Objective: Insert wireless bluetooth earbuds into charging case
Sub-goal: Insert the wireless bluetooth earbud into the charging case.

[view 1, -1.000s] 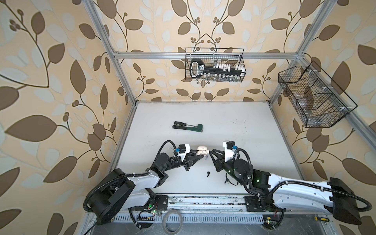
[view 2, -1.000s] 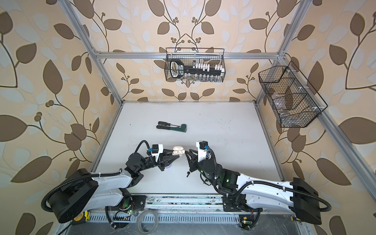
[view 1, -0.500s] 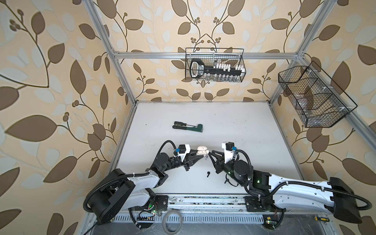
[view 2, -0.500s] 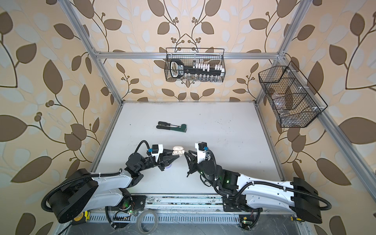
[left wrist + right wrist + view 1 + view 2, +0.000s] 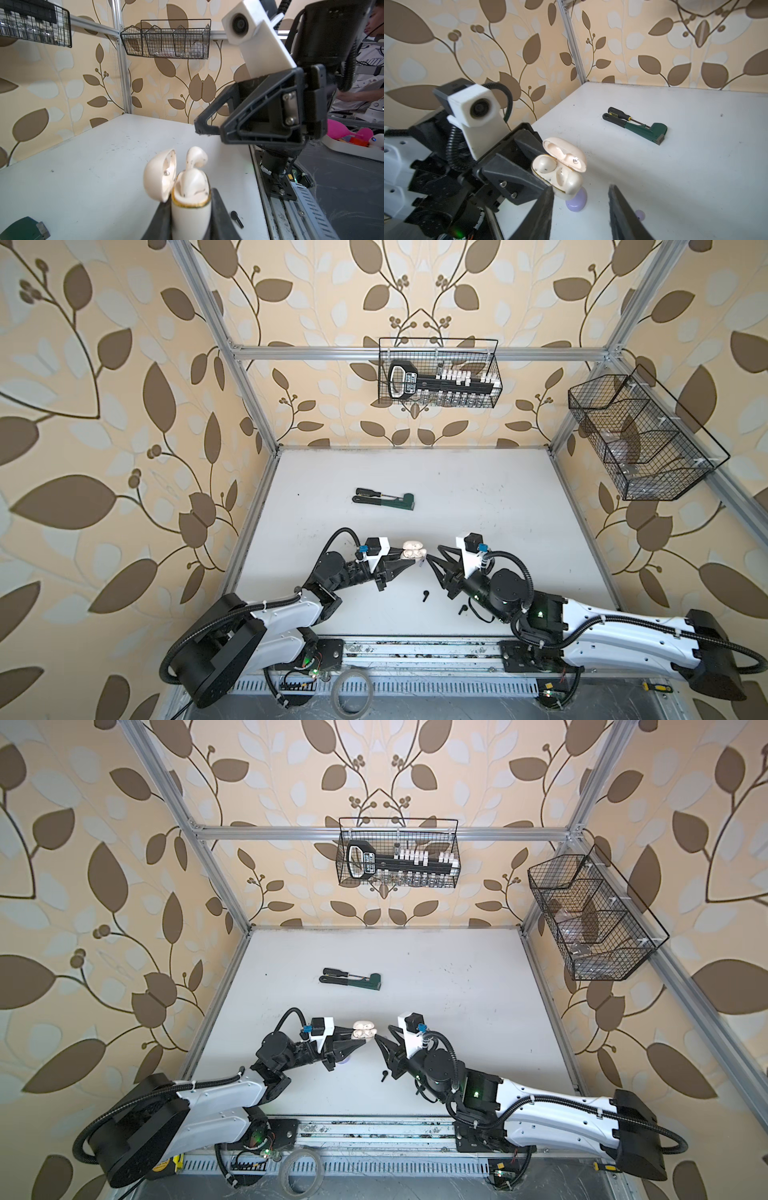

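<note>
At six o'clock on the tabletop (image 5: 478,497), the left tool (image 5: 409,559) clamps the cream charging case (image 5: 190,209), lid open, presenting its wells to the right tool (image 5: 433,553), parted and empty at three o'clock. Its white earbuds (image 5: 196,155) sit inside, one proud; black earbuds (image 5: 424,596) lie at five o'clock.

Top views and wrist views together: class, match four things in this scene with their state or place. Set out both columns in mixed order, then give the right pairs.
Things
1. cream charging case
2. black earbud
3. green wrench
4. right pincer

States and places
a. jaws apart, empty
b. lying beside a screwdriver, farther back on the table
c. gripped by the left pincer, lid open
d. lying loose on the table between the arms

Pairs: 1-c, 2-d, 3-b, 4-a
</note>
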Controlling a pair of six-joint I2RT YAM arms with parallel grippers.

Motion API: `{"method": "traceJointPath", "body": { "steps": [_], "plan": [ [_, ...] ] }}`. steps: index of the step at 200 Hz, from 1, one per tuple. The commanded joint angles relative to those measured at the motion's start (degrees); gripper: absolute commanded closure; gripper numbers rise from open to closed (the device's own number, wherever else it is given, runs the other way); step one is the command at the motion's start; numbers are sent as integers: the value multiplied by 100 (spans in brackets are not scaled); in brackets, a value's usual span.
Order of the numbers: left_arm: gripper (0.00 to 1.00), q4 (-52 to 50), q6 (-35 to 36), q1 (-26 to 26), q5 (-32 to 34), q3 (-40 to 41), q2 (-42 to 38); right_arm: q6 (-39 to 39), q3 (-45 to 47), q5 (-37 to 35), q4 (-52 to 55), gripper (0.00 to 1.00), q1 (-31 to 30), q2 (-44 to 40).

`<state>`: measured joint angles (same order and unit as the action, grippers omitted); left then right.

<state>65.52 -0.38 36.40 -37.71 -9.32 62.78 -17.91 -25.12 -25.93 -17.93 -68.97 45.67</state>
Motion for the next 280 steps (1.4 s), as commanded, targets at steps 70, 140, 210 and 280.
{"method": "traceJointPath", "body": {
  "steps": [70,140,210,280],
  "plan": [
    [100,-3195,1593,0,-1041,-675,-952,2973,1246,3423,-374,57,1023,-1634],
    [100,-3838,1800,-2,-1461,-929,-1009,2990,802,4448,-69,60,1286,-603],
    [100,-3972,1836,-1,-1561,-983,-1036,3115,733,4095,-222,62,1067,-280],
    [100,-3994,1821,3,-1678,-1005,-1038,3184,650,3846,-318,66,1021,135]
  ]
}}
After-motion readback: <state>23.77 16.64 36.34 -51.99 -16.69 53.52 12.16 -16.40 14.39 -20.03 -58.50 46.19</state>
